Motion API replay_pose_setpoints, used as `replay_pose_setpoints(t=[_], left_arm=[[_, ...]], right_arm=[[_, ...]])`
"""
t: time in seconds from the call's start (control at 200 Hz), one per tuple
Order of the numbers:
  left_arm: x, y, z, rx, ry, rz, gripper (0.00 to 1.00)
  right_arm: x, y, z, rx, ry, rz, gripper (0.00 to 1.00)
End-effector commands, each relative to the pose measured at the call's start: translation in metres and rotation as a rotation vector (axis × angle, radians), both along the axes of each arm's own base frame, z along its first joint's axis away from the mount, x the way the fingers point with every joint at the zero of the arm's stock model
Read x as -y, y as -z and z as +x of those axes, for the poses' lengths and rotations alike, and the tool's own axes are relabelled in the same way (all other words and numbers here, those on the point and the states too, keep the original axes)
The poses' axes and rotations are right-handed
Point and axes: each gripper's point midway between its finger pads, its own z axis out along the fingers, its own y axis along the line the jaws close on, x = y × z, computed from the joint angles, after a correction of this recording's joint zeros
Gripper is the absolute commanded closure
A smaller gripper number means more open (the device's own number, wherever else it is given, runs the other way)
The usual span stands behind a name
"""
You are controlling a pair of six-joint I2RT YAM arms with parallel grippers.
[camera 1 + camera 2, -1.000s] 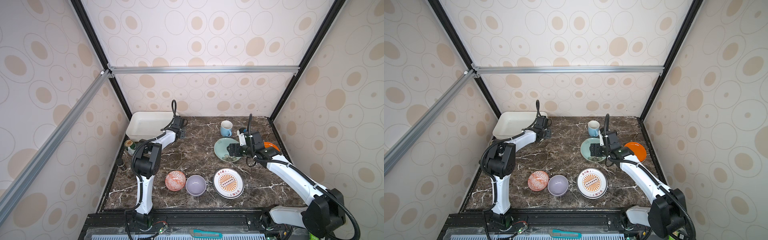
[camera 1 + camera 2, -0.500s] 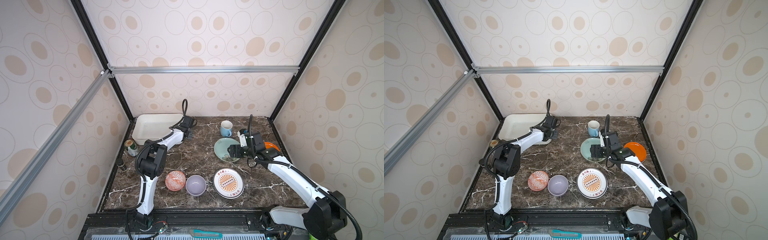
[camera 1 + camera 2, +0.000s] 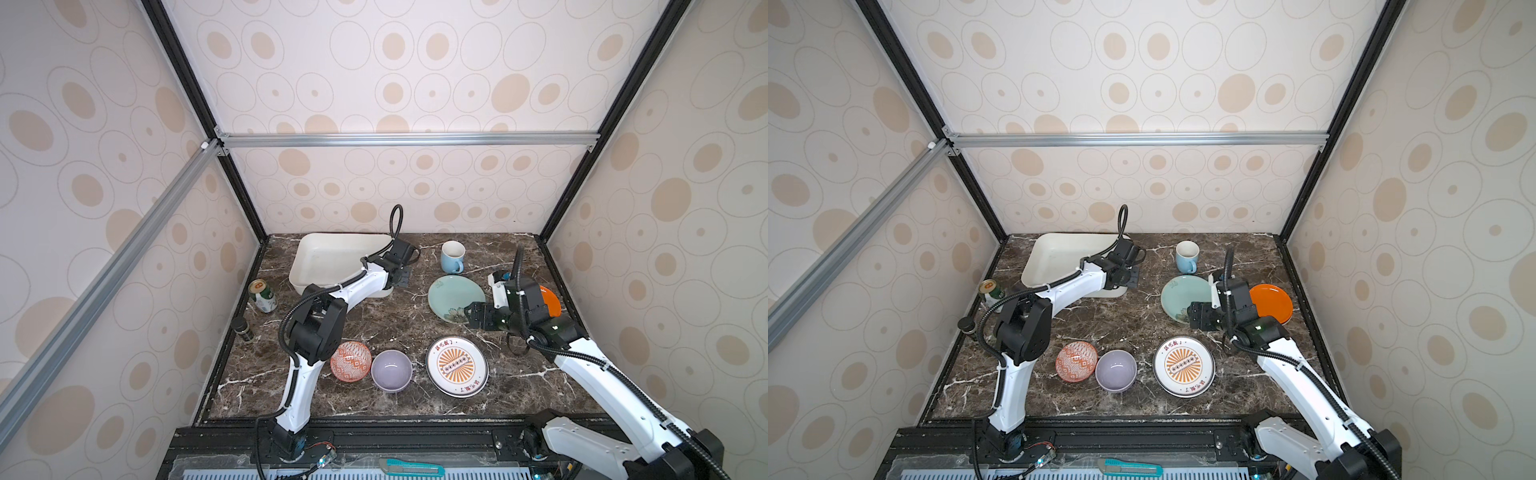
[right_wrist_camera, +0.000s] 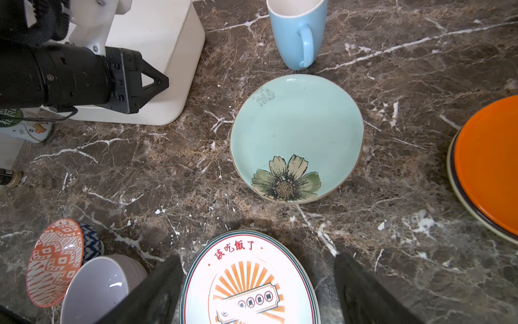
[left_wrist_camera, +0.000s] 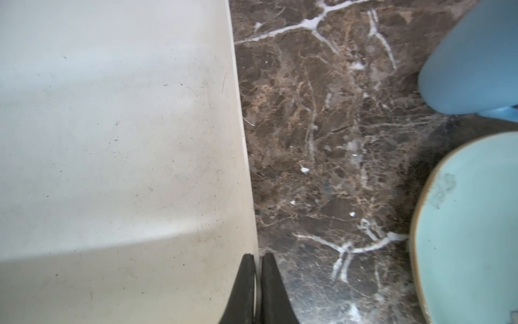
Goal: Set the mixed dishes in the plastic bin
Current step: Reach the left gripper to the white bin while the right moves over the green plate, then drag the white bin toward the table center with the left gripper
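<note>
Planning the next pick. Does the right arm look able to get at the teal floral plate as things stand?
Probably yes: the right hand is open close to the teal floral plate, which lies bare, with nothing between them.

Red characters 該吃飯了 along the rim of the orange-sunburst plate (image 4: 249, 280)

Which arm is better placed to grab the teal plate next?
Right, probably: the right end effector, open, hovers by the teal plate; the left end effector grips the rim of the plastic bin.

bin (image 3: 332, 257) back left, mug (image 3: 453, 255) behind plate (image 3: 455, 297)
</note>
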Motion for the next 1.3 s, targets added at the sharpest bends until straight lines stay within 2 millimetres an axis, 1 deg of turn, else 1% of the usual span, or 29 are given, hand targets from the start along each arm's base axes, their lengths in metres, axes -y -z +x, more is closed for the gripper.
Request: replay_pose_setpoints(t=[0.0,0.155,0.25,0.33,0.41,0.49,0.53,0.585,0.6,0.685,0.74,0.795,0.825,0.84,0.895,0.905,0.96,1.03,1.065,1.135,1.18,1.295], left_arm=[[0.033,-0.022,-0.005,0.017,0.003,-0.092,0.91],[0.066,-0.025,-0.020,0.014,0.048,-0.142,0.90],[0.080,-0.026,-0.026,0.012,0.072,-0.153,0.86],[0.087,-0.028,-0.030,0.007,0.091,-0.157,0.76],[0.087,-0.033,-0.034,0.007,0.104,-0.160,0.59],[0.081,-0.047,-0.039,0.033,0.114,-0.158,0.47],[0.076,-0.061,-0.041,0.063,0.117,-0.152,0.42],[0.061,-0.076,-0.043,0.102,0.106,-0.124,0.38],[0.056,-0.084,-0.044,0.118,0.101,-0.115,0.37],[0.021,-0.104,-0.044,0.160,0.055,-0.059,0.32],[-0.009,-0.114,-0.043,0.178,0.018,-0.039,0.30],[-0.044,-0.119,-0.041,0.189,-0.036,-0.028,0.29],[-0.064,-0.116,-0.040,0.188,-0.067,-0.018,0.28],[-0.075,-0.118,-0.039,0.195,-0.087,-0.019,0.27],[-0.115,-0.111,-0.038,0.184,-0.152,-0.020,0.26],[-0.122,-0.113,-0.038,0.189,-0.164,-0.026,0.26],[-0.160,-0.108,-0.036,0.183,-0.226,-0.028,0.25],[-0.199,-0.100,-0.035,0.169,-0.285,-0.001,0.24],[-0.215,-0.096,-0.033,0.159,-0.308,0.021,0.24],[-0.237,-0.089,-0.029,0.135,-0.328,0.074,0.23],[-0.247,-0.082,-0.025,0.113,-0.334,0.098,0.23],[-0.261,-0.064,-0.014,0.065,-0.337,0.127,0.22]], right_arm=[[0.005,0.003,-0.014,-0.025,0.022,0.019,0.12],[0.010,-0.003,-0.022,-0.006,0.029,0.017,0.12],[0.011,-0.003,-0.025,-0.019,0.026,0.011,0.12],[0.011,-0.001,-0.027,-0.034,0.020,0.006,0.12],[0.010,-0.002,-0.028,-0.039,0.014,0.007,0.11],[0.010,-0.002,-0.027,-0.040,0.017,0.006,0.11],[0.010,-0.003,-0.026,-0.038,0.017,0.004,0.11],[0.009,-0.004,-0.024,-0.040,0.017,0.005,0.11],[0.008,-0.005,-0.023,-0.040,0.016,0.005,0.11],[0.006,-0.004,-0.018,-0.054,0.011,0.004,0.11],[0.002,-0.004,-0.015,-0.063,0.006,0.010,0.11],[-0.002,-0.003,-0.011,-0.071,0.001,0.018,0.11],[-0.004,-0.003,-0.009,-0.077,0.000,0.023,0.11],[-0.005,-0.002,-0.008,-0.080,-0.002,0.027,0.12],[-0.010,-0.002,-0.003,-0.087,-0.009,0.036,0.12],[-0.011,-0.002,-0.003,-0.087,-0.012,0.036,0.12],[-0.017,-0.002,0.002,-0.088,-0.021,0.026,0.12],[-0.025,-0.002,0.007,-0.090,-0.039,-0.002,0.12],[-0.030,-0.001,0.010,-0.096,-0.049,-0.014,0.12],[-0.040,0.001,0.015,-0.108,-0.071,-0.028,0.12],[-0.046,0.002,0.019,-0.116,-0.082,-0.029,0.12],[-0.058,0.005,0.026,-0.132,-0.105,-0.031,0.12]])
